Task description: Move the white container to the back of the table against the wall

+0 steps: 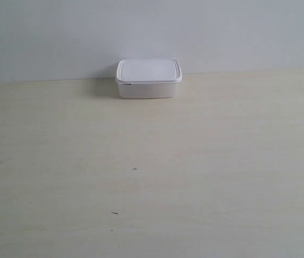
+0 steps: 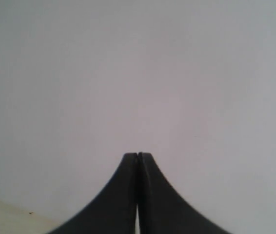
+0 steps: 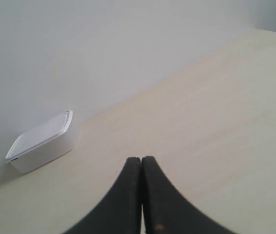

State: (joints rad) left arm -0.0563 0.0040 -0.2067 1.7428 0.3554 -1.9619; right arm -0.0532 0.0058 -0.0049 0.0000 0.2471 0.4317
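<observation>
white container (image 1: 149, 78): upright, lid up, long axis parallel to wall (image 1: 152, 32) | at surface (image 1: 152, 177) back edge | left tool (image 2: 137, 155), right tool (image 3: 141, 159): closed, empty

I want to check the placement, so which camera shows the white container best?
The exterior view: the white container sits whole by the wall. The right wrist view shows it small and slanted; the left wrist view shows none of it.
</observation>
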